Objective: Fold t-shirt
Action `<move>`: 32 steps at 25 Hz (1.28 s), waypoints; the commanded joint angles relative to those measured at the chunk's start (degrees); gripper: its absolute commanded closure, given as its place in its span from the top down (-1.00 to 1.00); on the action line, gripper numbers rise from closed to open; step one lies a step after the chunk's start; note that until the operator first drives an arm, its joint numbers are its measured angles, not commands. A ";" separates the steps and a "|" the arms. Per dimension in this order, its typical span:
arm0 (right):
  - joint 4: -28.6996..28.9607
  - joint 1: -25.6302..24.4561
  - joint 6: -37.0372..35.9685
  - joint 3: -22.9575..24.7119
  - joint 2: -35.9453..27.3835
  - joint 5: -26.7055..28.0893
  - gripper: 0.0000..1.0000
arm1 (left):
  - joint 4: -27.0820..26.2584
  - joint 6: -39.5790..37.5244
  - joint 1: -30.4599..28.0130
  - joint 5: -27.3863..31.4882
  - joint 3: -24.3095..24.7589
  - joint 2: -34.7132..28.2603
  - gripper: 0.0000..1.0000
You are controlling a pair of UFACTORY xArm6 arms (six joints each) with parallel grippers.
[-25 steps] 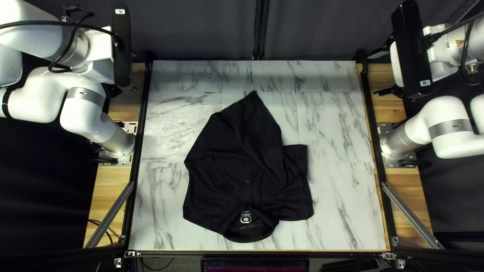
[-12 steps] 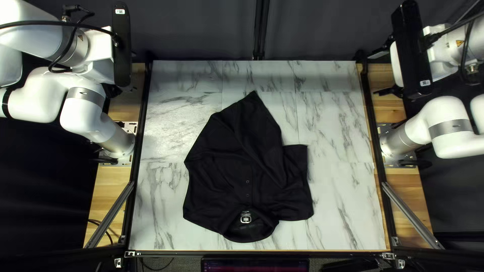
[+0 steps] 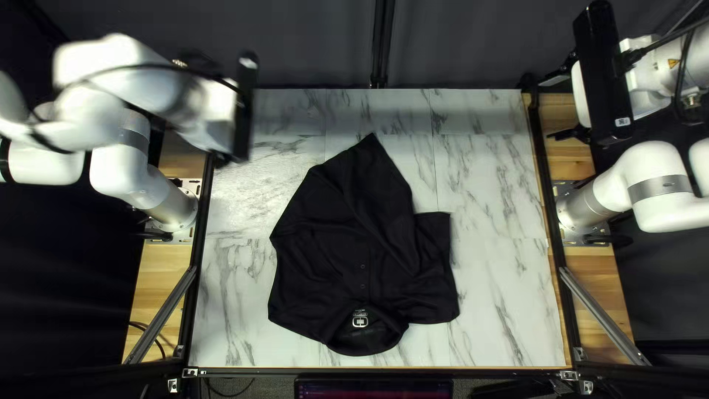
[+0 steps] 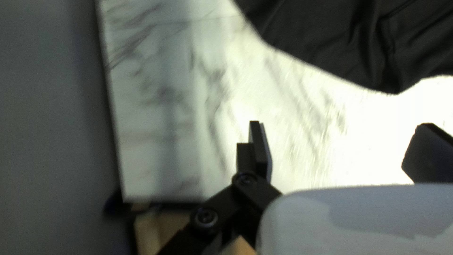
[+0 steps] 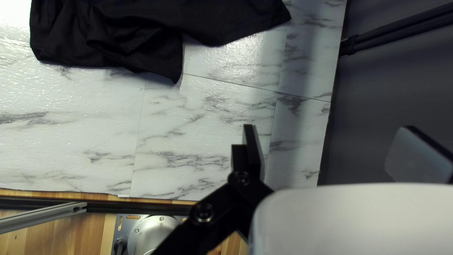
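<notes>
Marbled tabletop [image 3: 487, 295]; black t-shirt [image 3: 340, 236] ahead of left end effector [image 3: 220, 159], right end effector [image 3: 561, 135], both spread apart.

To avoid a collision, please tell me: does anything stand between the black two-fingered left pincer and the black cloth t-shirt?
Nothing visible does; white, grey-veined tabletop shows between the open left pincer and the t-shirt.

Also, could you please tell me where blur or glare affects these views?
Top left view: the left arm is mostly smeared, probably by motion, while the right arm is crisp; left wrist view: harsh glare whitens the marble-patterned tabletop beside the black t-shirt; right wrist view: milder shiny patches on the tabletop.
</notes>
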 commanded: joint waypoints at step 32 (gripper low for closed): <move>0.00 0.00 0.00 0.00 0.00 0.00 1.00 | -25.32 43.52 -0.08 -41.75 -14.95 60.22 1.00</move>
